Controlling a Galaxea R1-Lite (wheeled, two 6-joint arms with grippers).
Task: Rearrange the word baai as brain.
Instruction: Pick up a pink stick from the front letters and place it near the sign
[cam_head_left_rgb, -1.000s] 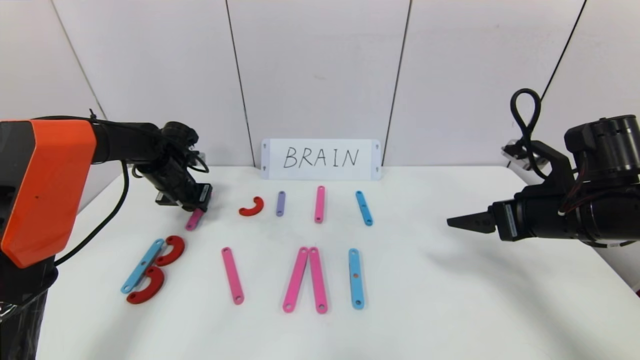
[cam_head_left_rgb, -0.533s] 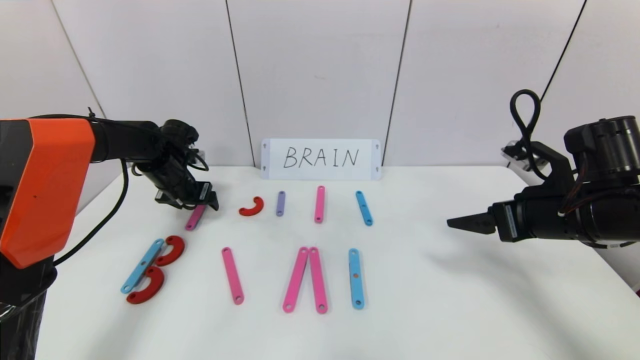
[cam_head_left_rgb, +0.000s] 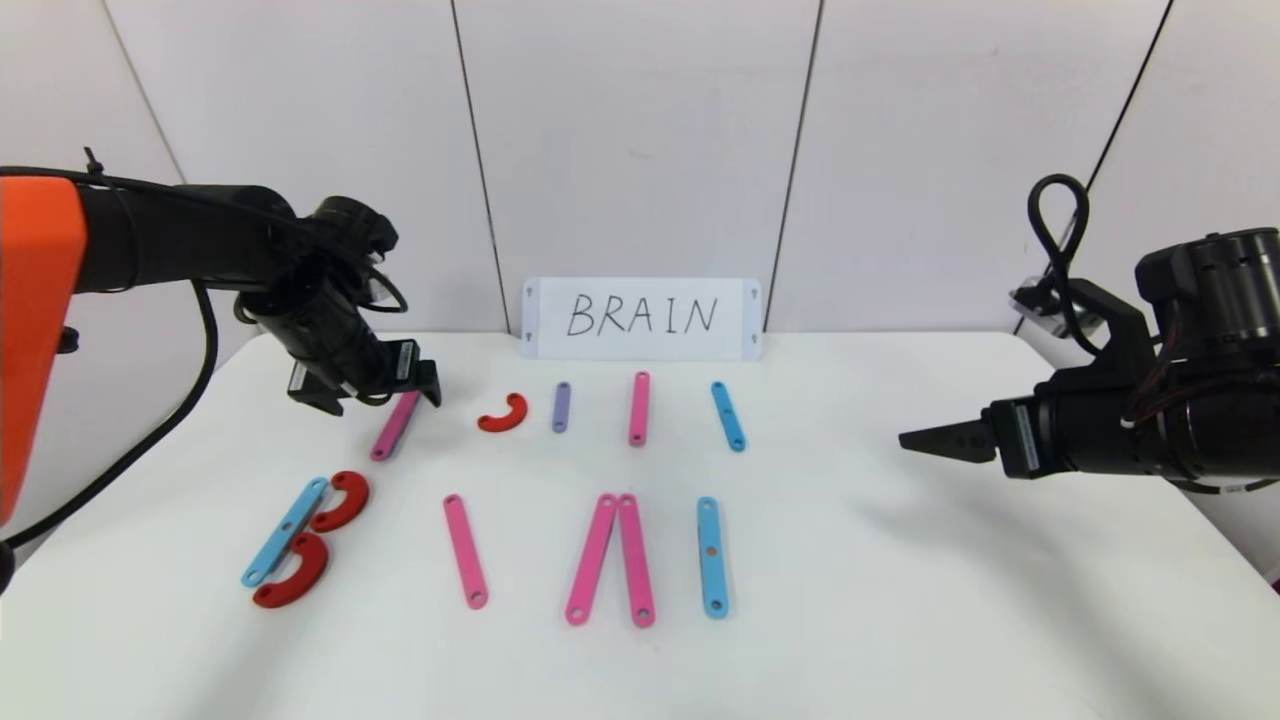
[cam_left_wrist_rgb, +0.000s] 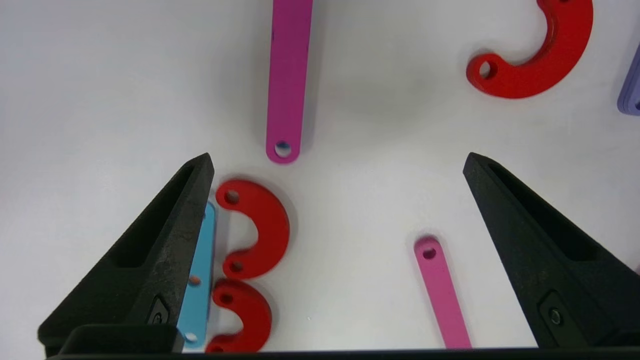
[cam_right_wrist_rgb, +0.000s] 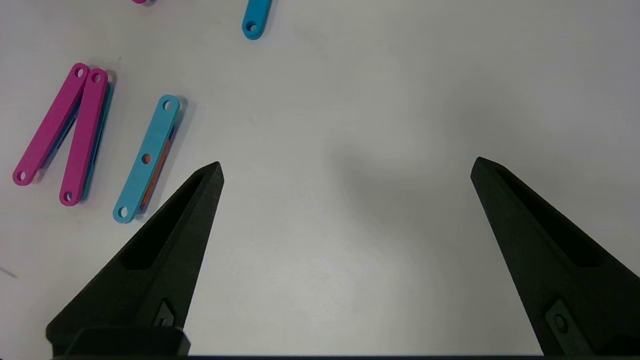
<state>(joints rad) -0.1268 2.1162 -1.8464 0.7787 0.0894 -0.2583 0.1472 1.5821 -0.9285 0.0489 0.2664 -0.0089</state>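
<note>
Resting on white table (cam_head_left_rgb: 900, 600), strips (cam_head_left_rgb: 466, 551); panelled wall (cam_head_left_rgb: 640, 140) behind.

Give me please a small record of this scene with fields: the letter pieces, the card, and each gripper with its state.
front row: blue strip with two red curves as B, pink strip, two pink strips as a peak, blue strip
back row: magenta strip, red curve, purple strip, pink strip, blue strip
card: white card, handwritten BRAIN, at the wall
left gripper: fingers open, holding nothing, above the magenta strip
right gripper: fingers open, holding nothing, over bare table
</note>
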